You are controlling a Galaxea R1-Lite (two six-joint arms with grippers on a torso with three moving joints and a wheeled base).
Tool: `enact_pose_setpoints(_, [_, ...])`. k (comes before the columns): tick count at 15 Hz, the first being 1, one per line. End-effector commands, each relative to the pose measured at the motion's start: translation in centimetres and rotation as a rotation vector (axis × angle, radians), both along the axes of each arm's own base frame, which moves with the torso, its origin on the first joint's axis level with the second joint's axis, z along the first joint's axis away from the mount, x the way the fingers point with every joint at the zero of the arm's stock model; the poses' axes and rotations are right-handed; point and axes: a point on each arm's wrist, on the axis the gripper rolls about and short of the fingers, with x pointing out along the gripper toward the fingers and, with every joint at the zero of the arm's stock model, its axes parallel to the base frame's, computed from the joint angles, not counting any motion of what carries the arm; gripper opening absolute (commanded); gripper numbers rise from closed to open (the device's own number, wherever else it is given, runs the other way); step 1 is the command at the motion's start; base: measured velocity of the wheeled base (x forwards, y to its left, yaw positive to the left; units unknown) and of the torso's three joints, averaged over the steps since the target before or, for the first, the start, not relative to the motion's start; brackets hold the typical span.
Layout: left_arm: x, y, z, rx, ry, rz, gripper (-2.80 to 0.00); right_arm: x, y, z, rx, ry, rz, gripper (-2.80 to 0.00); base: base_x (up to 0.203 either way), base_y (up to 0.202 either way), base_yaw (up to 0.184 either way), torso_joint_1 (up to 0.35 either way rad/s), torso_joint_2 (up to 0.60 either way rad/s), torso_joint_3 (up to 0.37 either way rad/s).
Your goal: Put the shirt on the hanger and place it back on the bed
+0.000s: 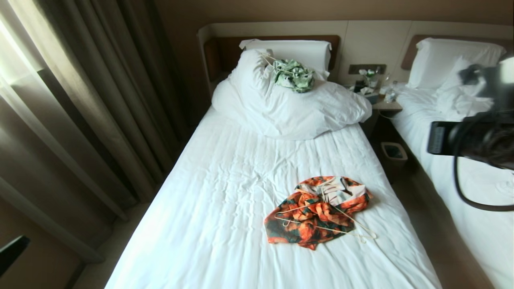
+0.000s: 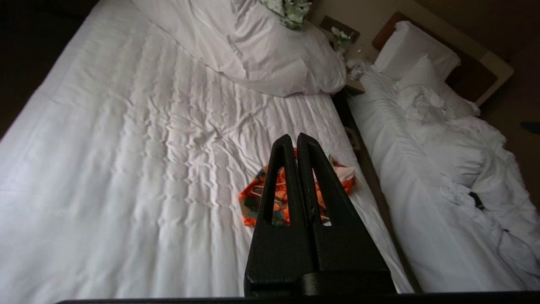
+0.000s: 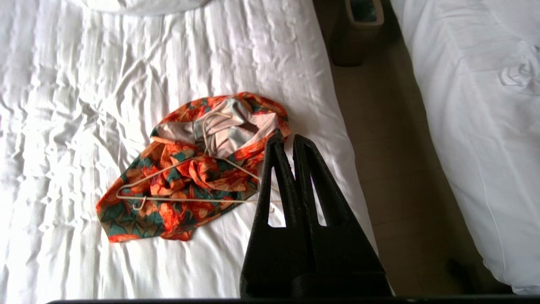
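White bed — shirt under hanger; both grippers' fingers closed, empty.

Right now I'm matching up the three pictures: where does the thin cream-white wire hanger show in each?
Head view: thin cream-white wire hanger lies on the crumpled orange-flowered shirt, lower centre-right.
Left wrist view: mostly hidden behind the shut left pincer; only a bit shows.
Right wrist view: centre, beside the right pincer.
Shared landmark: the shirt.
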Motion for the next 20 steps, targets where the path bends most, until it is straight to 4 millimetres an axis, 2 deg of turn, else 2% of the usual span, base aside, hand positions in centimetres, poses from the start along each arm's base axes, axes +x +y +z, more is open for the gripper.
enact_pose_setpoints(1, [-1.9,-0.4,0.5,-0.066,-0.025,-0.079,-2.8,-9.2,-3.7,3.2,0.069,-0.203,-0.041,-2.8,0.0,0.0,0.0,0.0,0.0,0.0])
enact_pose_setpoints(3, [-2.5,-0.4,1.4,-0.095,-0.016,-0.138,-2.8,-13.3,-5.4,2.4,0.078,-0.239,-0.08,-2.8,0.0,0.0,0.0,0.0,0.0,0.0])
enact_pose_setpoints(5, [-3.7,-0.3,1.5,-0.095,-0.028,-0.215,-2.8,-16.5,-6.5,1.6,0.081,-0.262,-0.114,-2.8,0.0,0.0,0.0,0.0,0.0,0.0])
enact_pose_setpoints(9, [-4.8,-0.2,0.4,-0.062,-0.073,-0.207,-2.8,-20.5,-7.6,-0.9,0.078,-0.288,-0.192,-2.8,0.0,0.0,0.0,0.0,0.0,0.0])
enact_pose_setpoints(12, [-4.8,-0.1,-1.4,0.053,-0.091,-0.145,-2.8,-22.9,-8.0,-3.6,0.067,-0.311,-0.284,-2.8,0.0,0.0,0.0,0.0,0.0,0.0])
enact_pose_setpoints(17, [-5.8,0.0,-2.9,0.072,-0.151,-0.103,-2.8,-25.8,-8.0,-9.0,0.022,-0.304,-0.296,-2.8,0.0,0.0,0.0,0.0,0.0,0.0])
enact_pose_setpoints(20, [-6.2,0.4,-3.6,0.1,-0.193,0.093,-2.8,-26.4,-7.9,-13.2,0.023,-0.285,-0.219,-2.8,0.0,0.0,0.0,0.0,0.0,0.0])
